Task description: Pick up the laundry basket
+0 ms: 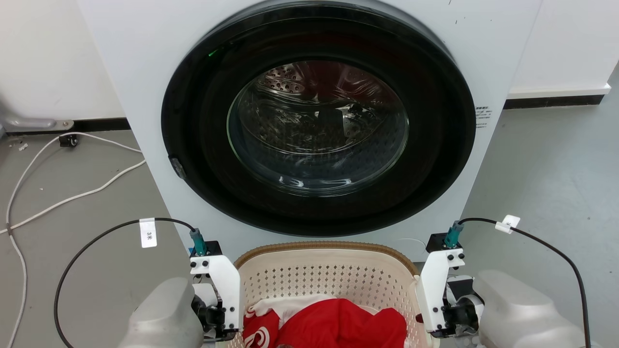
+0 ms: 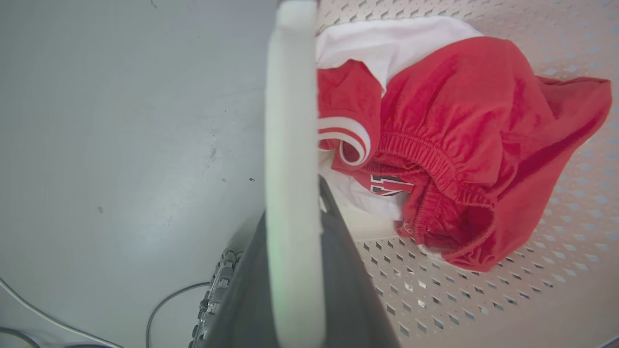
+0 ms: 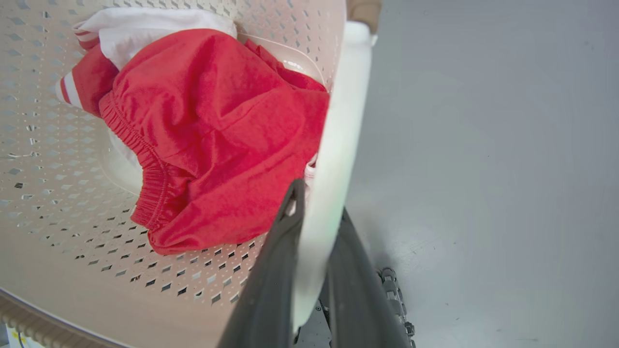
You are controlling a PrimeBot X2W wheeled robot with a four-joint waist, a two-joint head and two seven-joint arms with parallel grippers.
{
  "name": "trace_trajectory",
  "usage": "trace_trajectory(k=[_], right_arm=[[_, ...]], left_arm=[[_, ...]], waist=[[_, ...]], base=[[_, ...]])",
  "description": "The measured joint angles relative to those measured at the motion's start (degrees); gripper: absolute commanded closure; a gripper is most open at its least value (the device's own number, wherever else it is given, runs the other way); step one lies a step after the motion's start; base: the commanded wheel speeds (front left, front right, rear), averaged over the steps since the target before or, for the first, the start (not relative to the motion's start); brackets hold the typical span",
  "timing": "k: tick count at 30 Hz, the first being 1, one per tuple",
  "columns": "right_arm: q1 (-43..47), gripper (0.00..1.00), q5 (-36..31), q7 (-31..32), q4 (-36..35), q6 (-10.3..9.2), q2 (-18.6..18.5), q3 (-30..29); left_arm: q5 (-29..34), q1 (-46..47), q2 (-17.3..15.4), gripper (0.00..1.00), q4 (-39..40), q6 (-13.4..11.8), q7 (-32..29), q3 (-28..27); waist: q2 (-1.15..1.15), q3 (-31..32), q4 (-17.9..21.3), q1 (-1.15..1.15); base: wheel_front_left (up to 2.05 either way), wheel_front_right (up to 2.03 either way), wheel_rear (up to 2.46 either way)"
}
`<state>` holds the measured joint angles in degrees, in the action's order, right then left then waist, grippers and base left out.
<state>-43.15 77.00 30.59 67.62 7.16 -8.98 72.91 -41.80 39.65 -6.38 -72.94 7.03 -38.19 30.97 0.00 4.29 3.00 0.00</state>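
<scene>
Laundry basket (image 1: 329,275) on the floor before the washing machine (image 1: 125,72), my left jaws and right jaws each pinched narrow on a white side handle (image 2: 290,96); I judge the stiff plastic, lightly loaded with red clothing (image 1: 338,324), light and best lifted level

The washer (image 1: 316,125) stands close behind the basket (image 1: 329,278), blocking that side, bare floor (image 1: 541,183) lies open to the right, white cables (image 1: 72,195) cross the floor on the left, and red clothes (image 1: 338,324) cover the basket's bottom
</scene>
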Motion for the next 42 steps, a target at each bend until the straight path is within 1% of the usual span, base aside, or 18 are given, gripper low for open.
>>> trace_trajectory(k=[42], right_arm=[[-0.4,1.00,0.1,-0.3,1.0,0.00,0.1,0.1]], left_arm=[[-4.6,-0.4,0.0,1.00,-0.2,0.0,0.1,3.5]], waist=[[0.00,-0.4,0.1,0.01]], base=[[0.00,0.00,0.00]])
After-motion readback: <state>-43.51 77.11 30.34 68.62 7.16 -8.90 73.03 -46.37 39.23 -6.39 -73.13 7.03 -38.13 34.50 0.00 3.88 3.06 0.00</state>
